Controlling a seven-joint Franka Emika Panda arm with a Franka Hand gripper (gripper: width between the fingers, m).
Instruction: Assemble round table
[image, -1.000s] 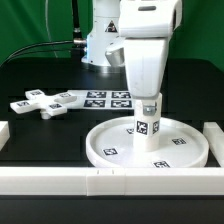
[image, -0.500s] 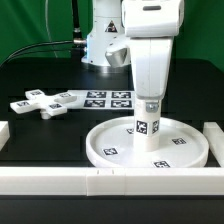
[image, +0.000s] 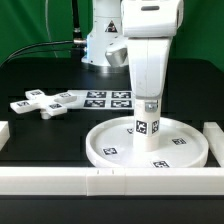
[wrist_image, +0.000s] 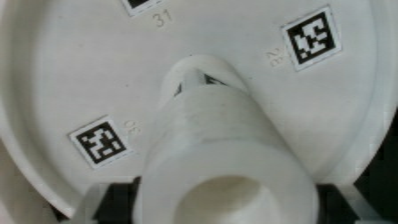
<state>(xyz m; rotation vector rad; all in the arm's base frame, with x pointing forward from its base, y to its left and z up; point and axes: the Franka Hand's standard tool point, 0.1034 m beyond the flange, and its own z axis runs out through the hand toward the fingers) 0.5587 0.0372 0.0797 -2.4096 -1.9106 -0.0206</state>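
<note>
One post (image: 148, 128) stays upright on the disc (image: 100, 150), fingers (image: 142, 106) now clamped.

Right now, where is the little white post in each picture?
Exterior view: the post stands upright in the middle of the round disc, near the picture's centre.
Wrist view: the post fills the middle, seen from above its top end.
Shared landmark: the disc, with its square tags, lies around the post in both views.

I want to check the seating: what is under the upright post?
Under the post lies the round disc; its tagged floor shows around the foot. The joint itself is covered by the post.
</note>
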